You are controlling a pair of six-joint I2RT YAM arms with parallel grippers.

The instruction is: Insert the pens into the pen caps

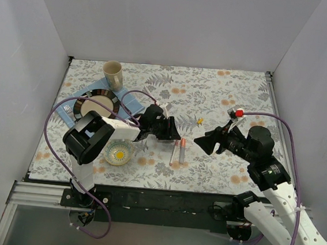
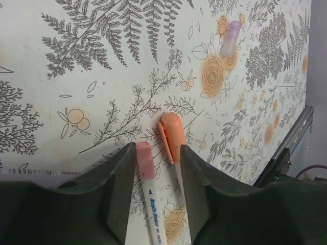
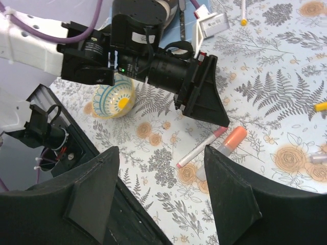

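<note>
Left claw, parted, straddles smooth orange cap and slim white pen; right claw gapes.

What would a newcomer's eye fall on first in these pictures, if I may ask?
Most likely the pair lying side by side at mid-table: the pink-capped pen and the orange-capped pen, framed between the parted fingers of the left hand. Next comes the right hand, open and empty, pointing at them from the right. The busy floral tablecloth under it all also draws the eye.
</note>
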